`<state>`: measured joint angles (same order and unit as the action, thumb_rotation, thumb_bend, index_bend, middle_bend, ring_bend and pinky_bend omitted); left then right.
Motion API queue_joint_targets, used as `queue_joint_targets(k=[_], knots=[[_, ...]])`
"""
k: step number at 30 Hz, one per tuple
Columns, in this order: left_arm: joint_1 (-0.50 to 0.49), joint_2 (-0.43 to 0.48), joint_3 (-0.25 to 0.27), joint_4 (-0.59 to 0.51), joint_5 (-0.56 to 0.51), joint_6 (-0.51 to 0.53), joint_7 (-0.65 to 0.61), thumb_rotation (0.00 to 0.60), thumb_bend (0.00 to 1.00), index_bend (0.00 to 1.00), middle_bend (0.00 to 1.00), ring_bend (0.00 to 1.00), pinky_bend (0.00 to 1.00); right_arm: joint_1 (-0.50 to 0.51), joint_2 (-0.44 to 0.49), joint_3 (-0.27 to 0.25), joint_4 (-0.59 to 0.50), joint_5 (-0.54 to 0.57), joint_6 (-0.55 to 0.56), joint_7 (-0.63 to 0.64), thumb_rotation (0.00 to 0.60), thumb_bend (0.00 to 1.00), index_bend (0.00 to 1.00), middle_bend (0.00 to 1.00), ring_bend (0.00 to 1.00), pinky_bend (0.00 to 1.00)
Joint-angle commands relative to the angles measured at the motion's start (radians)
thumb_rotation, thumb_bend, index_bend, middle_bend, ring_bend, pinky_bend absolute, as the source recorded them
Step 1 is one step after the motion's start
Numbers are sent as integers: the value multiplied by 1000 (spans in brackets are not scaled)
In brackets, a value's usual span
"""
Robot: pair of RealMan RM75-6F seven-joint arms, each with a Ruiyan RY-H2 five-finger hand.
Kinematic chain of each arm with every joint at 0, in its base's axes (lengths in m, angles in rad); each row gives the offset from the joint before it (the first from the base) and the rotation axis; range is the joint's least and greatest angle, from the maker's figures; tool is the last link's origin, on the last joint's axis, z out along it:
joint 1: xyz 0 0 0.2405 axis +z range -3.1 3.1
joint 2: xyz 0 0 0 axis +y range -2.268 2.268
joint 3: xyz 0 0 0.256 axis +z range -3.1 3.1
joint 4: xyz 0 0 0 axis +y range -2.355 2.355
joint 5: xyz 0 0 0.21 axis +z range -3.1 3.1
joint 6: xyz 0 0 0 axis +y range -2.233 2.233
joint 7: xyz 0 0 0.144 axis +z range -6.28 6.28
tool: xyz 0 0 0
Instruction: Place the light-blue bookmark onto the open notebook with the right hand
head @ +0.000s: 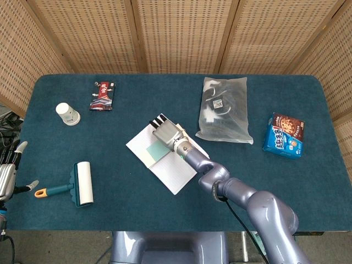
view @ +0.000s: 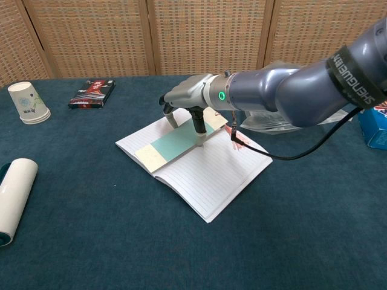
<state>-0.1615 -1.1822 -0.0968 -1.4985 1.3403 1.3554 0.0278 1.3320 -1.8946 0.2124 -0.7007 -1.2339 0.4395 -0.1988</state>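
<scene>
Bookmark [view: 172, 145] on notebook [view: 205, 175] — fingers [view: 199, 141] touching

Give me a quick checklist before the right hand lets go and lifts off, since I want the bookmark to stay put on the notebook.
1. Bookmark fully on the notebook: ok; in the chest view no end overhangs the page edge.
2. Bookmark lying flat: not ok yet; its far end is still raised off the page.
3. Right hand contact: not ok for lifting yet; a fingertip presses on the bookmark.
4. Tassel free of the hand: cannot tell; it lies close under the wrist.
5. Space above the hand: ok, nothing over it.
6. Left hand out of the way: ok, at the table's far left edge.
</scene>
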Motion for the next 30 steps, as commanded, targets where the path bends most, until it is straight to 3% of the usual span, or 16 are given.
queue_joint_targets(k=[1, 4, 14, 25, 30], knots=[[1, 0, 0, -1, 0, 2, 0, 600, 120, 0, 0, 0, 0, -2, 1, -1, -2, -4, 5, 6, 600, 155, 553, 78, 0, 74], [2, 1, 0, -2, 0, 5, 2, 600, 120, 0, 0, 0, 0, -3, -3, -3, 1, -9, 12, 6, 600, 155, 529, 64, 0, 67], [4, 3, 1, -3, 4, 9, -2, 600, 120, 0, 0, 0, 0, -17, 5, -8, -7, 32, -8, -54, 600, 155, 243, 0, 0, 23], [8, 8, 0, -8, 11, 21, -12, 600, 120, 0, 0, 0, 0, -60, 109, 5, -214, 98, 87, -166, 600, 173, 216, 0, 0, 22], [10, 11, 4, -12, 23, 28, -13, 600, 120, 0, 0, 0, 0, -77, 171, 18, -346, 132, 144, -217, 600, 342, 238, 2, 0, 30]])
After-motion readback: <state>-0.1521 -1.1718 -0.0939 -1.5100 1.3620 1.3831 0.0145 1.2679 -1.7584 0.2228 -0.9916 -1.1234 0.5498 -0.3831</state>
